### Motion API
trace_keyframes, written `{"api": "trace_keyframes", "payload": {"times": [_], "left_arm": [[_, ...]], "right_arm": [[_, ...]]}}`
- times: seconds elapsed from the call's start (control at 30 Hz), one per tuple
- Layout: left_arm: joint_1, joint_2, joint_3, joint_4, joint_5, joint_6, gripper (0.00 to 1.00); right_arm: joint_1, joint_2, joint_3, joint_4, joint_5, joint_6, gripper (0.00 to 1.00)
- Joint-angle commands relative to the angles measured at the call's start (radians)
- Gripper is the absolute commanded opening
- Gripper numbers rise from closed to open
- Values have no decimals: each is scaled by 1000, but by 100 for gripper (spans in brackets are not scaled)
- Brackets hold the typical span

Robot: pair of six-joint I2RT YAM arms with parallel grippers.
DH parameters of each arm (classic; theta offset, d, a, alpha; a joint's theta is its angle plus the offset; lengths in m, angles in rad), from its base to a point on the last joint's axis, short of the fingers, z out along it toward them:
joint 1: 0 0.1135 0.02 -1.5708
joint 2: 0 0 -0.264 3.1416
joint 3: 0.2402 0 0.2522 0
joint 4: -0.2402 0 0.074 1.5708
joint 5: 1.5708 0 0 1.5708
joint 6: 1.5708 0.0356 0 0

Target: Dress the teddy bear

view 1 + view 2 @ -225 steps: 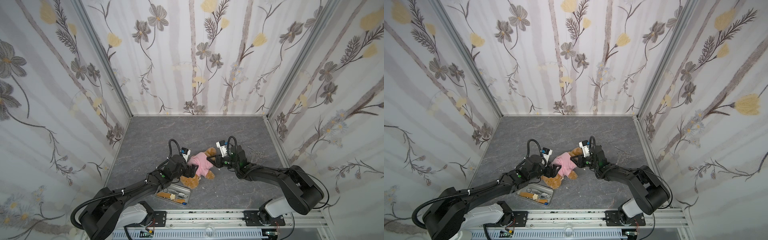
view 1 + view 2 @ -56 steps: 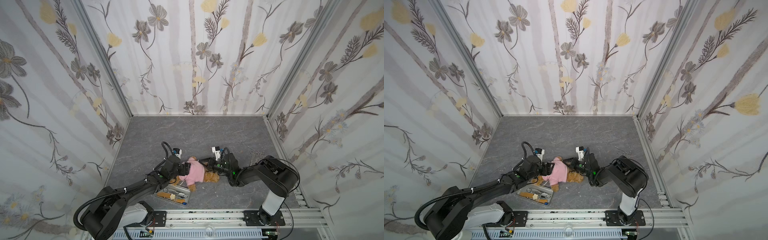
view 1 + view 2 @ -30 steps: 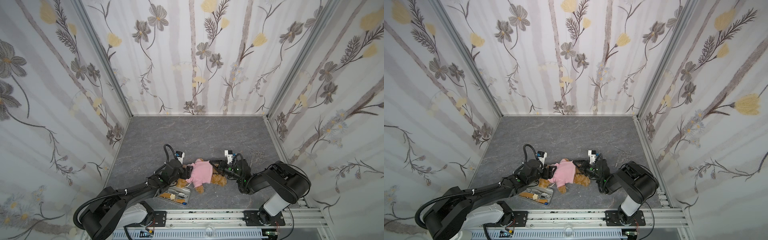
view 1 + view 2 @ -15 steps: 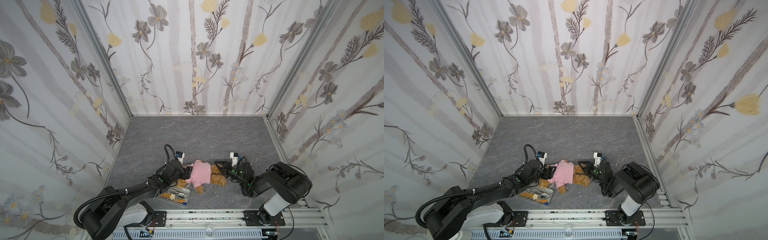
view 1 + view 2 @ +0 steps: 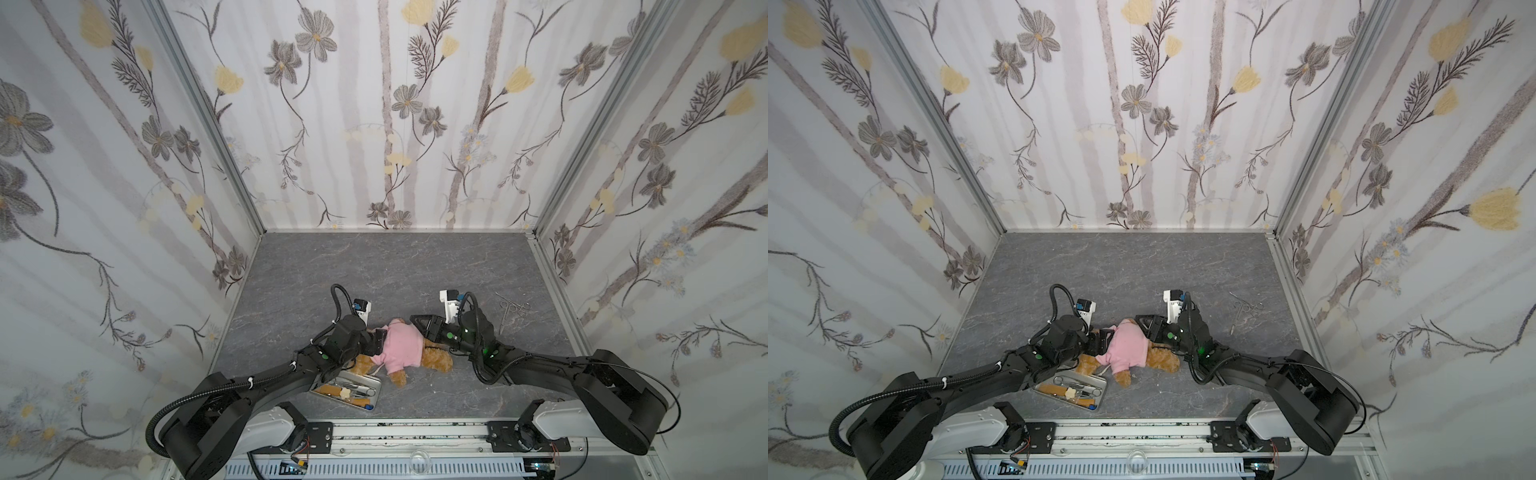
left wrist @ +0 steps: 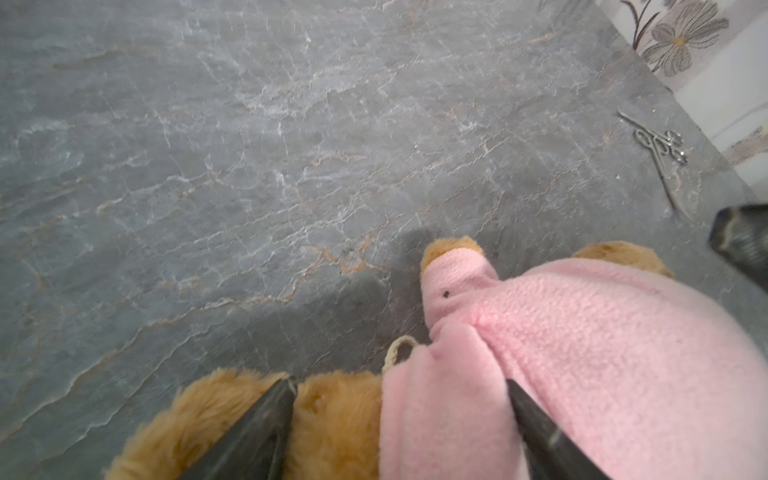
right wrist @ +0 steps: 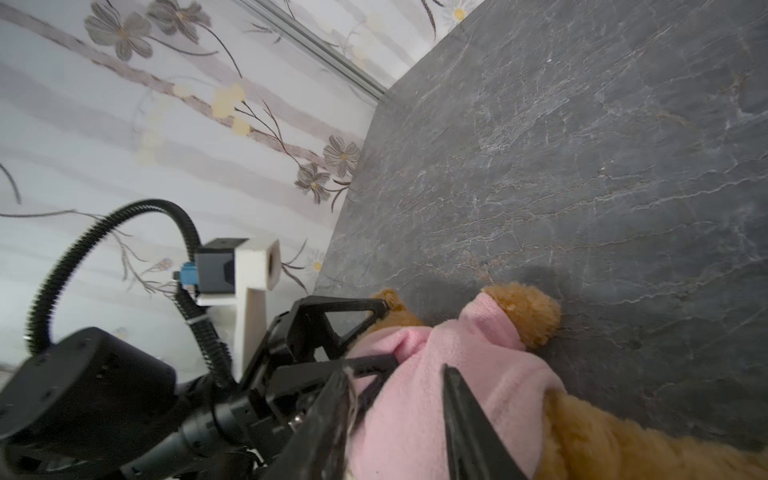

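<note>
Two pincers at the teddy bear (image 5: 436,361) — left pincer (image 6: 399,382) wide, right pincer (image 7: 395,370) narrowly parted.

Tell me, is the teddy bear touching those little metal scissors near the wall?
Apart. The left wrist view shows a stretch of bare grey tabletop between the scissors and the teddy bear.

teddy bear (image 5: 1163,360) in pink shirt (image 5: 1128,347), left claw (image 5: 1102,341), right claw (image 5: 1148,329) alongside
</note>
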Motion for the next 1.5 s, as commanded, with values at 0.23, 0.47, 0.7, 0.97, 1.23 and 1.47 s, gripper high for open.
{"api": "trace_keyframes", "payload": {"times": [0.23,0.47,0.7,0.97,1.23,1.47], "left_arm": [[32,-70,144,-20,-46,51,86],[186,-226,106,-123,6,-9,86],[244,-277,96,-175,23,-12,86],[256,-278,94,-178,36,-3,86],[259,-302,78,-180,36,2,86],[271,-337,67,-185,-10,-7,86]], "right_arm": [[7,-50,55,-469,198,-377,35],[166,-240,75,-456,229,-705,48],[476,-166,163,-533,365,-911,68],[630,67,282,-616,603,-906,77],[669,289,392,-674,808,-829,75],[665,353,401,-661,985,-748,56]]}}
